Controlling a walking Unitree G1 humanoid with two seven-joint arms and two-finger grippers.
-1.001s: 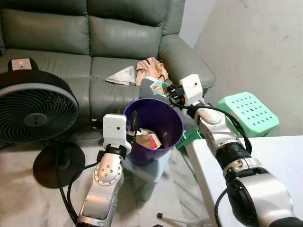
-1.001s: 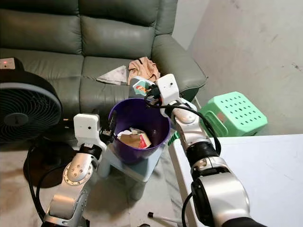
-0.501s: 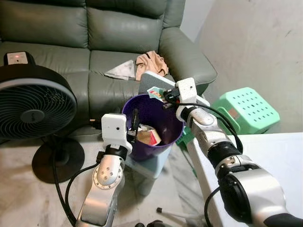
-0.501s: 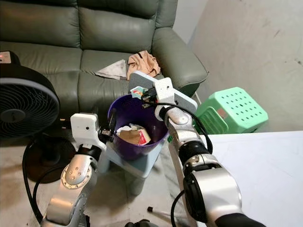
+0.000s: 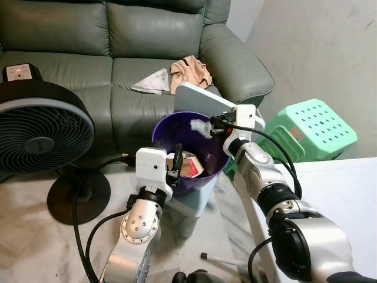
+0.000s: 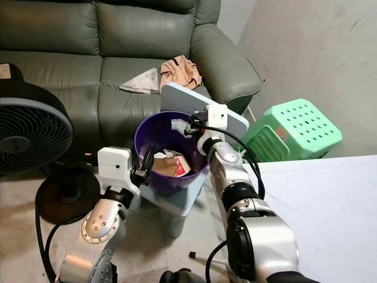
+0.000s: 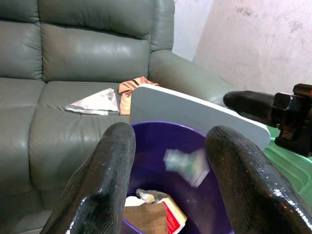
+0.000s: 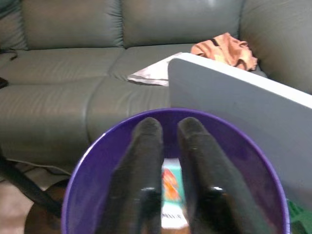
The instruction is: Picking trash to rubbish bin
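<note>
The packet point(image 5: 199, 125) is being dropped from the released right gripper point(image 5: 215, 125); it is falling into the purple bin point(image 5: 219, 158).

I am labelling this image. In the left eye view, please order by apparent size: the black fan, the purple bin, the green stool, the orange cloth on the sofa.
1. black fan, though it stands nearest the camera
2. purple bin
3. green stool, close to the bin, so unsure
4. orange cloth, clearly smallest

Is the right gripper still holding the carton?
No, the carton is blurred in mid-air inside the purple bin, clear of the right gripper.
</note>
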